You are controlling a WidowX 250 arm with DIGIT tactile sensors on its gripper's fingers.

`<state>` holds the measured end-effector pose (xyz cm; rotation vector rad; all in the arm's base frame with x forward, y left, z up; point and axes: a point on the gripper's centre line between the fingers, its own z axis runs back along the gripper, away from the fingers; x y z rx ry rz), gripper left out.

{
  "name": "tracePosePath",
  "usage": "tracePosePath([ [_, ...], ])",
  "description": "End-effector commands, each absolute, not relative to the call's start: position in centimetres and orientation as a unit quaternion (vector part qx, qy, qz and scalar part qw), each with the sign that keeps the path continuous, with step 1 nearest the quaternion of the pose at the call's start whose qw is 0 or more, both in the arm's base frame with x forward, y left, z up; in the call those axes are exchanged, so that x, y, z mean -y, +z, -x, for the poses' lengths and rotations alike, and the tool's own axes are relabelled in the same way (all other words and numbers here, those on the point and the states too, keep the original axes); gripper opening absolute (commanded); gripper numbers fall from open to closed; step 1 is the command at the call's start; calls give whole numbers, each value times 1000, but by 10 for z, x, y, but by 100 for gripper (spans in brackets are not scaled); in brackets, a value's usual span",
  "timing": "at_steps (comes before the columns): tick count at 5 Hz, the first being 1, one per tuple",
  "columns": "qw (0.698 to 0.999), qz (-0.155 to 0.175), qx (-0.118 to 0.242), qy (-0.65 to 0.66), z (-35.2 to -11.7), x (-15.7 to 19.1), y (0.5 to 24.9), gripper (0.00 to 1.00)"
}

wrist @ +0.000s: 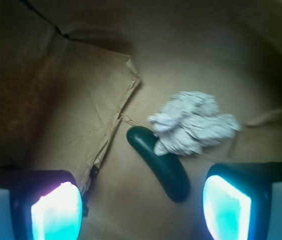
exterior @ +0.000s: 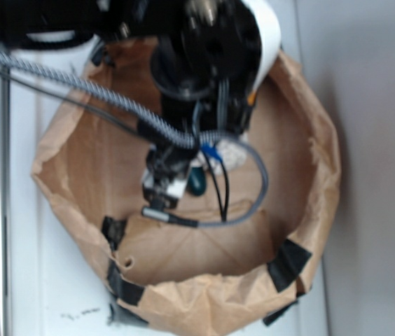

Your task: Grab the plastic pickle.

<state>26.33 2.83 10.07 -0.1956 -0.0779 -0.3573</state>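
The plastic pickle (wrist: pixel 160 164) is dark green, glossy and curved. It lies on the brown paper floor of the bag, its upper part partly under a crumpled off-white paper wad (wrist: pixel 193 123). My gripper (wrist: pixel 141 210) is open, with glowing cyan pads (wrist: pixel 56 212) at both lower corners. The pickle's lower end lies between the pads, closer to the right one, touching neither. In the exterior view the pickle (exterior: pixel 197 181) shows as a dark spot just right of the gripper (exterior: pixel 164 190), mostly hidden by the arm.
A rolled-down brown paper bag (exterior: pixel 309 140) with black tape patches (exterior: pixel 288 264) surrounds the work area, its walls rising on all sides. A loose paper flap (wrist: pixel 106 110) with a torn edge lies left of the pickle. Cables (exterior: pixel 246 203) hang beside the gripper.
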Motion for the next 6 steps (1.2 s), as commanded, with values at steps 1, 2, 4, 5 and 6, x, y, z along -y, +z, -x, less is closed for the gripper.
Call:
tracePosePath([
  [1, 978, 76, 48, -188, -282, -4, 64, 100],
  [2, 978, 102, 20, -182, -294, -16, 51, 100],
  [4, 975, 105, 19, -193, -293, -18, 28, 100],
  [5, 975, 92, 26, -199, -287, -13, 28, 0],
  [6, 974, 89, 45, -202, -284, -12, 39, 0],
])
